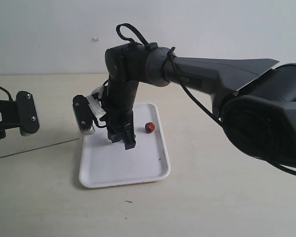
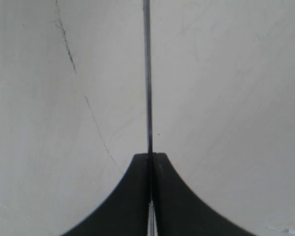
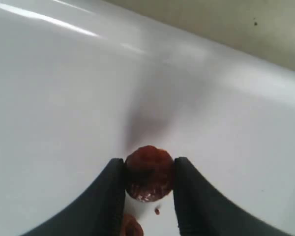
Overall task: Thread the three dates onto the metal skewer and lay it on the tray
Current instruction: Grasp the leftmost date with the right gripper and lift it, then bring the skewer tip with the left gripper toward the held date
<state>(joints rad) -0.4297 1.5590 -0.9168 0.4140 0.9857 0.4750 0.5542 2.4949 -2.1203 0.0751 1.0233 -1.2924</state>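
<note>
In the left wrist view my left gripper (image 2: 150, 155) is shut on the thin metal skewer (image 2: 148, 73). In the exterior view the skewer (image 1: 39, 147) runs low over the table from the left edge toward the white tray (image 1: 123, 165). My right gripper (image 1: 129, 143) reaches down over the tray (image 3: 64, 98). It is shut on a reddish-brown date (image 3: 149, 172) pinched between its fingertips (image 3: 115, 172), just above the tray floor. A second date (image 3: 130, 227) peeks out behind the held one. A third date (image 1: 149, 127) lies alone on the tray's far right part.
The tray sits on a beige table (image 1: 227, 197) with a pale wall behind. The right arm's bulky body (image 1: 266, 113) fills the right side. The left arm's wrist block (image 1: 27, 112) hangs near the left edge. A dark speck (image 1: 159, 159) marks the tray.
</note>
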